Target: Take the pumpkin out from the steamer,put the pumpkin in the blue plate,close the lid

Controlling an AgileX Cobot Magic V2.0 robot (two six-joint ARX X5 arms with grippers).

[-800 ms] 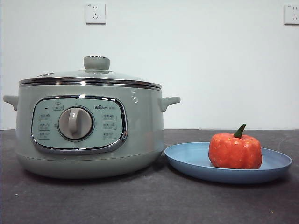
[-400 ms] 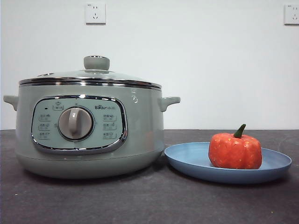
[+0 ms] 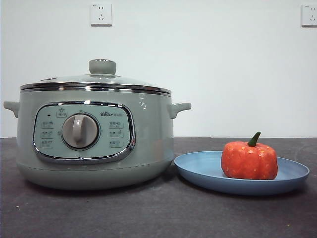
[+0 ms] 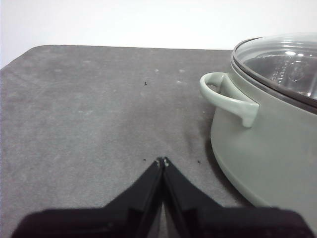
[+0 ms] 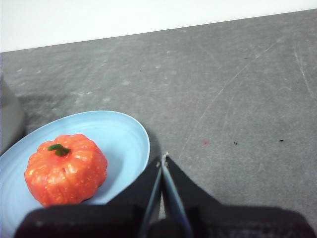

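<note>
The orange-red pumpkin (image 3: pixel 249 159) with a green stem sits upright in the blue plate (image 3: pixel 198 168), to the right of the sage-green steamer (image 3: pixel 148 144). The glass lid (image 3: pixel 96 83) with its green knob rests closed on the steamer. In the right wrist view the pumpkin (image 5: pixel 65 168) lies in the plate (image 5: pixel 124 139), and my right gripper (image 5: pixel 162 161) is shut and empty just outside the plate's rim. In the left wrist view my left gripper (image 4: pixel 162 161) is shut and empty over the table, apart from the steamer (image 4: pixel 267 148) and its side handle (image 4: pixel 229 98). Neither gripper shows in the front view.
The dark grey table (image 3: pixel 158 213) carries the steamer at left and the plate at right, nearly touching. A white wall with two sockets (image 3: pixel 101 14) stands behind. Bare table (image 4: pixel 89 109) lies beside the steamer's handle and beyond the plate (image 5: pixel 237 89).
</note>
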